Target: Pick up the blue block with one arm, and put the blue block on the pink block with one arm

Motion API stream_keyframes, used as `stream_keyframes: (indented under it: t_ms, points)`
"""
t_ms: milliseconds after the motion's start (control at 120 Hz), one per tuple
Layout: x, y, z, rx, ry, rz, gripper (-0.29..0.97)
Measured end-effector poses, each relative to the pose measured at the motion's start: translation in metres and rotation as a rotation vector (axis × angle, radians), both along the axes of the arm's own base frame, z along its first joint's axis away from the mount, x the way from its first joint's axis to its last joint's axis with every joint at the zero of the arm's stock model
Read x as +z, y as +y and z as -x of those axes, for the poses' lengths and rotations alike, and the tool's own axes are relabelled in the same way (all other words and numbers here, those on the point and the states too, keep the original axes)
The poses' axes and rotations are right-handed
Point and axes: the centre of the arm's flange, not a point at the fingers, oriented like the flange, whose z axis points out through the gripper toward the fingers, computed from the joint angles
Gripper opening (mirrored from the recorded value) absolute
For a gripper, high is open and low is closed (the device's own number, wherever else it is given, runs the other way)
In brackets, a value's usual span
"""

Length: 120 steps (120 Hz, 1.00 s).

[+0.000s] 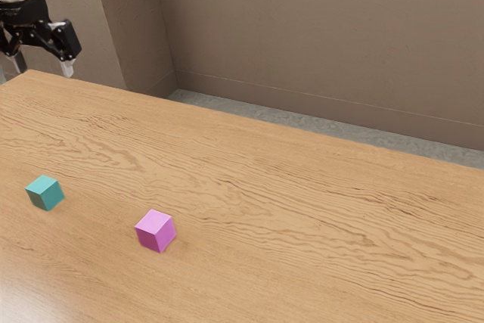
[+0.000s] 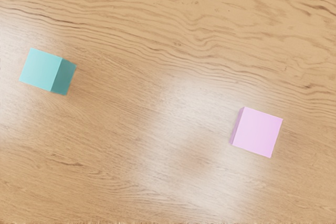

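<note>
Gripper hung spread, far from the pink block.
Blue block sat apart from it on the wooden table.

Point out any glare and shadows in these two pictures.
Wrist view: a pale glare patch on the table washes out the grain between the blue block and the pink block; each block's shadow is faint. Exterior view: a dull sheen lies on the wood at the lower left; the lighting is soft and even.
</note>
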Motion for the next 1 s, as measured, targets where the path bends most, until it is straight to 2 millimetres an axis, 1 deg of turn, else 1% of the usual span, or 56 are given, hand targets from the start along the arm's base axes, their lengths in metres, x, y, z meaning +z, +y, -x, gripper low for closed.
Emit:
stream_keyframes:
  t_ms: [67, 100, 125, 133, 158, 192, 217, 267, 350, 392, 433, 517, 567, 600, 650, 700, 800, 933, 967, 1000]
  points:
    - [-0.003, -0.002, -0.001, 0.001, 0.007, -0.002, 0.68]
    - [-0.010, -0.003, -0.001, 0.002, 0.020, -0.002, 0.68]
    - [-0.020, 0.001, -0.001, 0.012, 0.041, -0.002, 0.68]
    - [-0.025, 0.004, -0.001, 0.021, 0.050, 0.000, 0.68]
    - [-0.035, 0.024, 0.002, 0.067, 0.070, 0.005, 0.68]
    - [-0.045, 0.051, 0.007, 0.126, 0.087, 0.013, 0.68]
    - [-0.051, 0.066, 0.010, 0.161, 0.099, 0.019, 0.68]
    - [-0.067, 0.083, 0.014, 0.206, 0.127, 0.033, 0.68]
    - [-0.104, 0.107, 0.025, 0.274, 0.179, 0.057, 0.68]
    - [-0.113, 0.122, 0.031, 0.314, 0.185, 0.064, 0.68]
    - [-0.121, 0.144, 0.037, 0.369, 0.193, 0.072, 0.68]
    - [-0.134, 0.177, 0.042, 0.442, 0.203, 0.088, 0.68]
    - [-0.146, 0.197, 0.042, 0.484, 0.216, 0.106, 0.68]
    - [-0.153, 0.208, 0.039, 0.505, 0.225, 0.117, 0.68]
    - [-0.163, 0.223, 0.024, 0.523, 0.235, 0.126, 0.68]
    - [-0.171, 0.232, 0.013, 0.510, 0.228, 0.130, 0.68]
    - [-0.189, 0.245, -0.003, 0.418, 0.198, 0.141, 0.68]
    - [-0.242, 0.265, -0.028, 0.303, 0.181, 0.159, 0.68]
    - [-0.254, 0.267, -0.032, 0.275, 0.176, 0.166, 0.68]
    - [-0.268, 0.265, -0.032, 0.247, 0.174, 0.173, 0.68]
